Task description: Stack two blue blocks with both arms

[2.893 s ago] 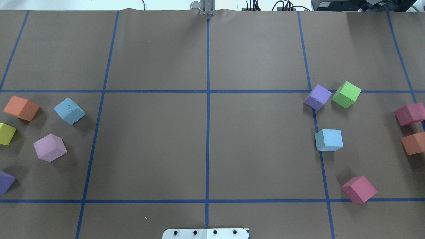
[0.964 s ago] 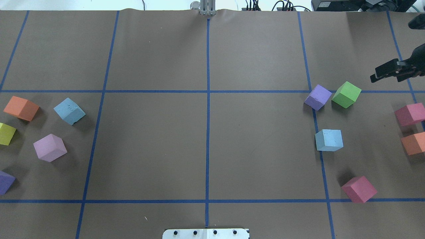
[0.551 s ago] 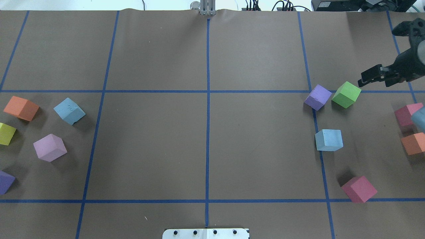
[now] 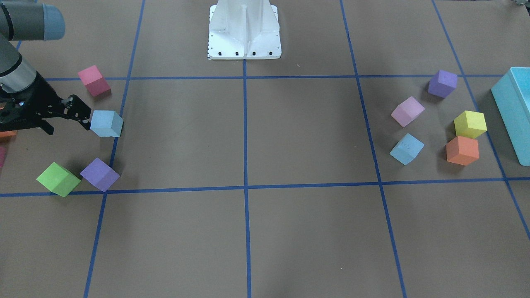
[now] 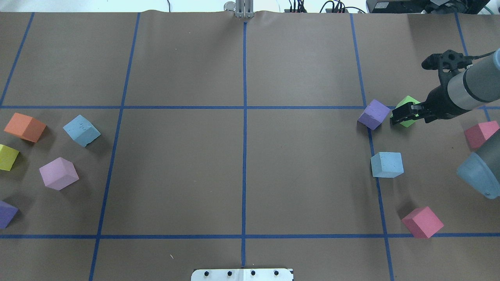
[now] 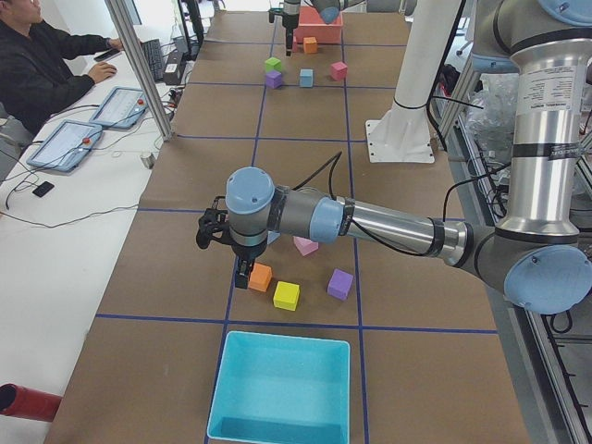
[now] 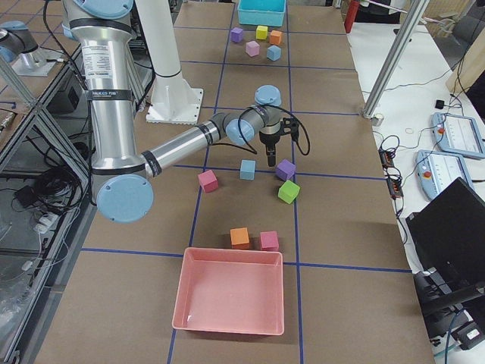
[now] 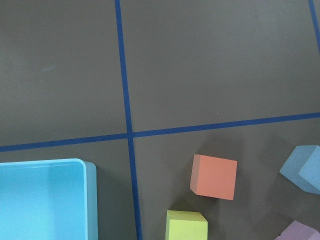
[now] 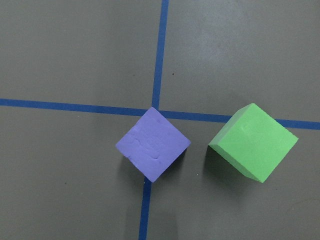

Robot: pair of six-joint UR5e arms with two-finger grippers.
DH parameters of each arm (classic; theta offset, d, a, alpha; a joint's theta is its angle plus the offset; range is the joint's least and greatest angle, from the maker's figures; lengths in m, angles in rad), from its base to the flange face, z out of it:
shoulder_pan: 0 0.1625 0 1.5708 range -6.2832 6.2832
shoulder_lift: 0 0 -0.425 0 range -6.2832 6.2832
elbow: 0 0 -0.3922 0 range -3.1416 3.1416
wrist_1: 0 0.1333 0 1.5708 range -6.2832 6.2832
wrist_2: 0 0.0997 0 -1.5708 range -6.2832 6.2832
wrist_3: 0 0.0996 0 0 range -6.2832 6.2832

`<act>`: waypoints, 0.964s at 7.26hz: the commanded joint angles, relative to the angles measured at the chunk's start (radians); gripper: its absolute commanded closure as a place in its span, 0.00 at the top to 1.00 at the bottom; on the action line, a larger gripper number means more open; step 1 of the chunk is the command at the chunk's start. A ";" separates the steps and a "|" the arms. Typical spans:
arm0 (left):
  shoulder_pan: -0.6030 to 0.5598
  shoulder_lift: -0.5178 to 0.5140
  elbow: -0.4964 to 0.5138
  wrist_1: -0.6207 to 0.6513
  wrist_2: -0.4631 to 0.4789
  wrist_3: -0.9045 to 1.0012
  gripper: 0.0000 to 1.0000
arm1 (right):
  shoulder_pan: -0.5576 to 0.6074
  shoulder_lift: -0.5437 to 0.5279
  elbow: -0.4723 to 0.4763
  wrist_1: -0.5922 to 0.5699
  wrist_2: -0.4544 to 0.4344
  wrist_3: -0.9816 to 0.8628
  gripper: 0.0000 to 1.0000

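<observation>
One blue block (image 5: 386, 164) lies on the right half of the table, also seen in the front view (image 4: 107, 123). The other blue block (image 5: 81, 130) lies on the left half, at the right edge of the left wrist view (image 8: 304, 168). My right gripper (image 5: 400, 116) is open and empty. It hovers over the green cube (image 5: 408, 117), beyond the right blue block; in the front view the gripper (image 4: 85, 118) is just beside that block. My left gripper (image 6: 242, 275) shows only in the left side view, above the orange cube (image 6: 260, 277); I cannot tell whether it is open or shut.
A purple cube (image 9: 153, 144) sits next to the green cube (image 9: 252, 141). Pink cubes (image 5: 422, 222) and an orange one lie on the right side. Orange (image 8: 214, 176), yellow, lilac and purple cubes lie near the left blue block. A turquoise bin (image 4: 513, 107) and a pink tray (image 7: 229, 288) stand at the table's ends.
My right arm has come in from the right edge and moved left and down the view, to above the green cube. No cube has moved.
</observation>
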 commanded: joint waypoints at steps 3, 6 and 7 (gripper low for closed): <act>0.000 0.001 -0.001 0.000 0.000 0.000 1.00 | -0.130 -0.090 -0.002 0.141 -0.095 0.113 1.00; 0.000 0.000 -0.001 0.012 -0.002 0.000 1.00 | -0.207 -0.078 -0.002 0.144 -0.156 0.207 1.00; 0.000 0.000 -0.001 0.012 0.000 0.000 1.00 | -0.207 -0.078 -0.002 0.144 -0.156 0.207 1.00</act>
